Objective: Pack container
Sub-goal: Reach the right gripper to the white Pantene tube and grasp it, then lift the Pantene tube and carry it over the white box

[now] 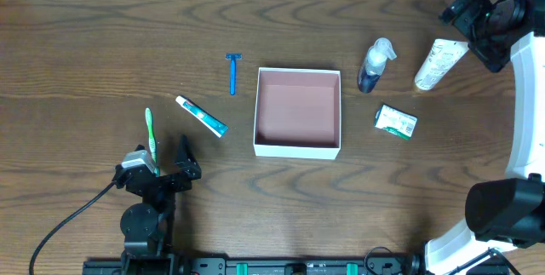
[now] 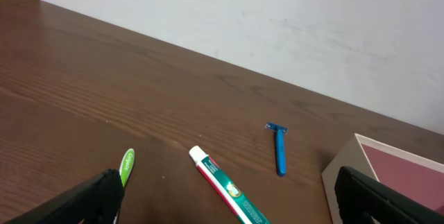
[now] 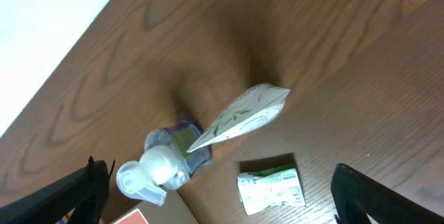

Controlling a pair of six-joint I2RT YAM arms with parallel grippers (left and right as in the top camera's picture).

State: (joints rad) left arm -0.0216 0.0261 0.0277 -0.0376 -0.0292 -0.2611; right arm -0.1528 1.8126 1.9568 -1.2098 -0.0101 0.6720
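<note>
The container [image 1: 296,148], a square shallow box with white walls and a pinkish inside, sits mid-table with nothing in it. Left of it lie a blue razor [image 1: 232,72], a toothpaste tube [image 1: 202,116] and a green toothbrush [image 1: 152,137]. Right of it stand a spray bottle [image 1: 375,65], a white tube [image 1: 439,63] and a small green-white box [image 1: 396,121]. My left gripper [image 1: 163,164] is open and empty, low at the front left, beside the toothbrush. My right gripper [image 1: 468,30] is open and empty, raised at the far right above the white tube.
The left wrist view shows the toothbrush [image 2: 127,165], toothpaste [image 2: 225,189], razor [image 2: 279,148] and container corner [image 2: 388,152] between the open fingers [image 2: 229,191]. The right wrist view shows the bottle [image 3: 166,161], white tube [image 3: 243,116] and box [image 3: 270,189] below the open fingers [image 3: 222,186].
</note>
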